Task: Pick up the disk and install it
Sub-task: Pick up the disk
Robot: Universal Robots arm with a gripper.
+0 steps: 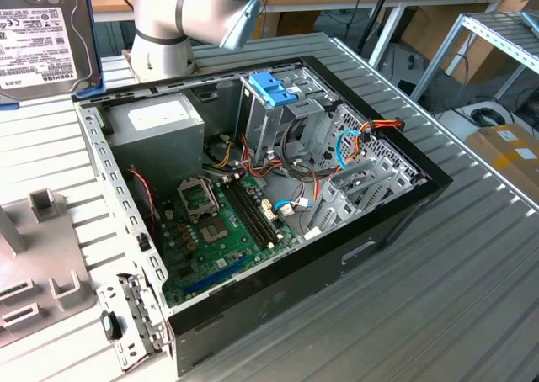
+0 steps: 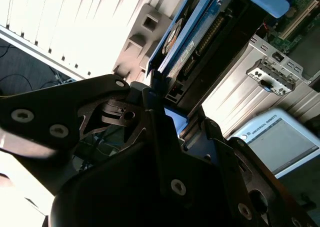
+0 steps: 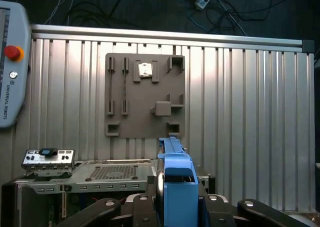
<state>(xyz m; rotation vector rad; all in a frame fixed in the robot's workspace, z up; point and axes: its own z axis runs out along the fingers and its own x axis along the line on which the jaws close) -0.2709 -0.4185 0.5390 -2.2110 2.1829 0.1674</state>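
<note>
Blue plastic edges the disk [image 3: 176, 174], which we see edge-on in both wrist views, jutting straight out from the pincer [image 3: 177, 209]. In the second wrist view the dark fingers [image 2: 152, 107] press on the 2 flat faces of the disk [image 2: 192, 44], pinching it. In the exterior view the disk [image 1: 40, 37] is held up at the exterior view's left, apart from the open computer case [image 1: 337, 264] on the bench [image 1: 472, 298].

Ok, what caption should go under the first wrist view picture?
The gripper clamps the disk, seen edge-on, with the computer case and a grey fixture plate beyond.
</note>
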